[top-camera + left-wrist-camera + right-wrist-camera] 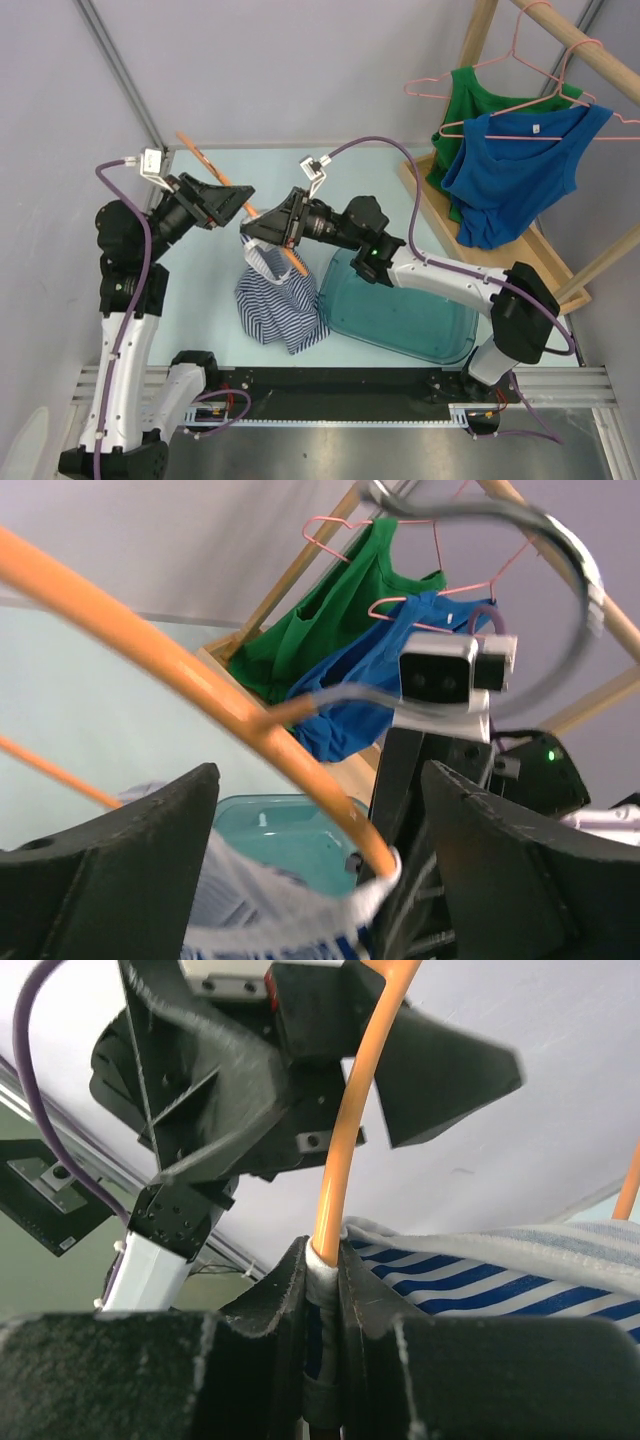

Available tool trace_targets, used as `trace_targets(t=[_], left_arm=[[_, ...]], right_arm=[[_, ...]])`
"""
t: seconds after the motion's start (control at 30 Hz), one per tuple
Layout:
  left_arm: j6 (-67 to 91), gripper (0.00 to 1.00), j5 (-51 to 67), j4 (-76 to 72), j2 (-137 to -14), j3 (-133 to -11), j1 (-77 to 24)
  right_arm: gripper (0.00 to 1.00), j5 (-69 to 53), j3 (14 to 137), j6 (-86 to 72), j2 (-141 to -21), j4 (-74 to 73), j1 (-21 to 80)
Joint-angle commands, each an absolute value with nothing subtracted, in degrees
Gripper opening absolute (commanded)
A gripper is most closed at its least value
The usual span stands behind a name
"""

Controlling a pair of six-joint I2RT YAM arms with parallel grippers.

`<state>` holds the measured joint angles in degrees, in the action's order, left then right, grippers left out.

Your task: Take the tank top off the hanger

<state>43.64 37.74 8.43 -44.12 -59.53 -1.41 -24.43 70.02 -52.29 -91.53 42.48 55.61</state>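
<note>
**Striped tank top** (280, 300) — blue and white, hanging in a bunch over the table (200, 300), just left of the teal bin (400, 318). One strap is looped on the lower end of the orange hanger (212, 166).

**Orange hanger** — held slanting in the air between the two arms, its upper end toward the back wall.

**Right gripper** (252, 228) — jaws together, clamped on the hanger wire where the white strap edge wraps it. Only its own wrist camera shows this pinch; from above the fingers hide the spot.

**Left gripper** (240, 203) — jaws wide apart, the wire passing between them. Its wrist view shows the fingers (110, 880) standing clear of the wire on both sides. The overhead view cannot settle that.

**Wooden rack** (470, 60) — back right, carrying a green top (470, 110) and a blue top (510, 170) on pink hangers (520, 45). It is seen for the most part from above, in part from the left wrist and not at all from the right.
</note>
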Motion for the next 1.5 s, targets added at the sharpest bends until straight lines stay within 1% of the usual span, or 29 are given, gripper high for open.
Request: trace_targets(t=[0.0, 0.03, 0.07, 0.13, 0.17, 0.23, 0.27, 0.3, 0.37, 0.4, 0.43, 0.47, 0.5, 0.53, 0.6, 0.7, 0.83, 0.93, 1.0, 1.03, 1.07, 1.13, 1.2, 1.3, 1.47], left_arm=[[46.9, 0.8, 38.2, 1.6, -45.3, -60.1, -1.1], [46.1, 0.75, 38.1, 1.7, -46.1, -60.3, -1.1], [45.5, 0.62, 37.9, 1.9, -46.6, -61.0, -1.1], [43.7, 0.44, 37.1, 2.4, -47.2, -61.4, -1.1], [42.5, 0.27, 36.4, 3.3, -47.6, -62.7, -1.1], [37.5, 0.14, 33.7, 7.2, -48.2, -64.3, -1.1], [35.4, 0.02, 32.7, 8.6, -48.9, -66.3, -1.1], [33.2, 0.0, 31.8, 10.0, -49.0, -67.3, -1.1], [27.1, 0.0, 29.6, 13.2, -49.4, -69.9, -1.2], [25.2, 0.0, 29.0, 14.1, -49.1, -70.2, -1.1], [22.1, 0.0, 27.8, 14.2, -48.9, -70.6, -1.1], [20.8, 0.0, 27.1, 14.4, -48.4, -71.0, -1.1], [19.8, 0.0, 26.2, 14.5, -47.6, -71.0, -1.1], [17.7, 0.0, 25.7, 14.4, -47.1, -71.2, -1.1], [16.2, 0.0, 24.0, 13.6, -46.2, -70.5, -1.1], [16.6, 0.0, 22.2, 15.0, -45.7, -70.1, -1.1], [19.4, 0.0, 22.1, 19.7, -45.0, -71.9, -1.1], [19.9, 0.0, 17.4, 22.2, -41.7, -71.5, -1.2], [20.1, 0.0, 15.7, 24.4, -40.0, -71.5, -1.1], [20.3, 0.0, 15.8, 25.3, -39.7, -71.8, -1.1], [20.5, 0.0, 16.3, 26.0, -38.9, -72.2, -1.1], [20.6, 0.0, 17.5, 27.9, -37.8, -71.9, -1.1], [20.7, 0.0, 17.3, 29.2, -36.0, -70.8, -1.1], [20.6, 0.0, 17.6, 30.6, -34.9, -70.2, -1.1], [22.1, 0.0, 20.5, 29.5, -34.7, -68.4, -1.1]], right_arm=[[0.0, -23.4, 74.0, -52.0, -92.8, 49.8, 56.9], [0.0, -23.7, 74.2, -52.1, -92.9, 49.9, 57.0], [0.0, -24.0, 74.3, -52.2, -93.4, 49.8, 57.0], [0.0, -24.3, 74.4, -51.9, -93.4, 48.5, 57.3], [0.0, -24.3, 74.4, -50.9, -93.1, 47.1, 57.3], [0.06, -23.0, 74.1, -49.2, -92.1, 41.1, 57.4], [0.09, -22.5, 73.8, -48.2, -91.1, 39.1, 57.5], [0.17, -22.1, 73.2, -46.4, -90.4, 37.2, 57.5], [0.27, -20.7, 72.5, -44.5, -89.2, 30.9, 57.6], [0.4, -20.0, 72.4, -42.6, -88.0, 28.1, 57.7], [0.46, -19.0, 72.5, -41.5, -87.5, 21.9, 57.7], [0.53, -18.5, 72.6, -40.5, -86.8, 19.2, 57.7], [0.67, -17.8, 72.4, -39.6, -85.7, 16.6, 57.7], [0.74, -15.8, 72.3, -37.3, -85.0, 11.5, 57.7], [0.88, -14.2, 72.5, -34.8, -83.9, 7.1, 57.8], [1.0, -10.5, 72.6, -30.3, -82.3, 0.7, 58.0], [1.0, -8.4, 72.4, -26.1, -84.0, -7.0, 58.0], [1.0, -8.3, 72.1, -22.9, -88.2, -6.7, 58.1], [1.0, -6.8, 76.0, -20.0, -94.1, -9.0, 58.1], [1.0, -5.7, 77.6, -19.0, -96.2, -12.2, 58.1], [1.0, -5.0, 79.2, -18.4, -100.9, -13.8, 58.1], [1.0, -3.6, 83.6, -15.6, -104.7, -17.9, 58.5], [1.0, -1.3, 85.6, -13.1, -109.1, -19.9, 59.8], [1.0, -1.7, 86.4, -11.4, -112.7, -20.8, 62.6], [1.0, 2.5, 86.0, -12.1, -116.5, -21.1, 68.8]])
